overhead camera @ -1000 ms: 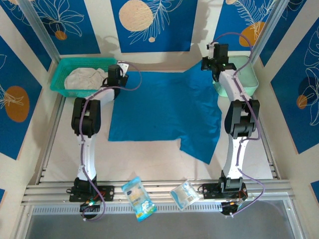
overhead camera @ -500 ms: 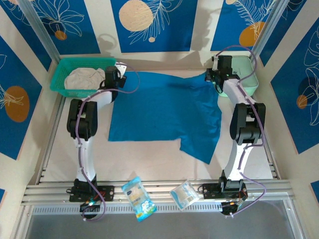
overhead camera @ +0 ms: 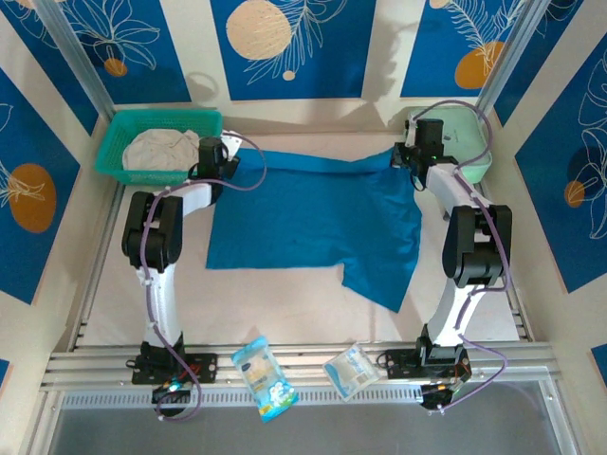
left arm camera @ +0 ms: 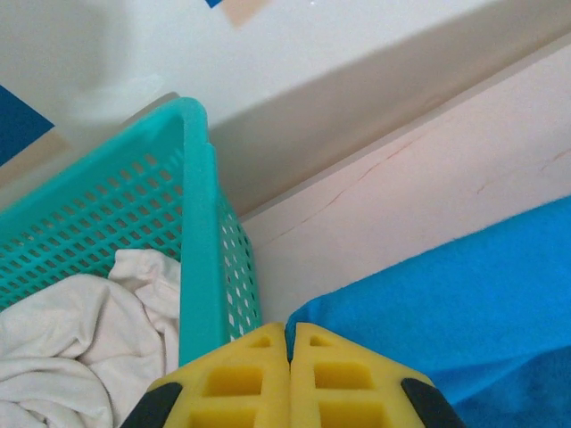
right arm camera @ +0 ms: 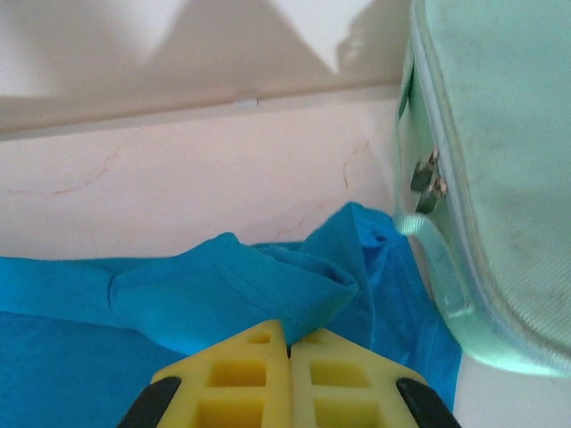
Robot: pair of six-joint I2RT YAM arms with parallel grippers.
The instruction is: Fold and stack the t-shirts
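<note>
Down come both arms, blue shirt (overhead camera: 313, 218) now stretched flat on the tabletop (overhead camera: 285, 294). Left pincer (overhead camera: 228, 157) and right pincer (overhead camera: 405, 157) each pinched tight on its far corners. Spreading's done, I reckon; folding needs a fresh side grip.

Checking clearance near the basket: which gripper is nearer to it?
Left. The left gripper is just right of the basket, shut on the blue shirt; the right gripper is across the table, beside the mint case.

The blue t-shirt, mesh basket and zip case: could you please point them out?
blue t-shirt (overhead camera: 303, 213), top external view, cloth's middle.
mesh basket (left arm camera: 198, 223), left wrist view, corner rim.
zip case (right arm camera: 500, 134), right wrist view, side panel.
</note>
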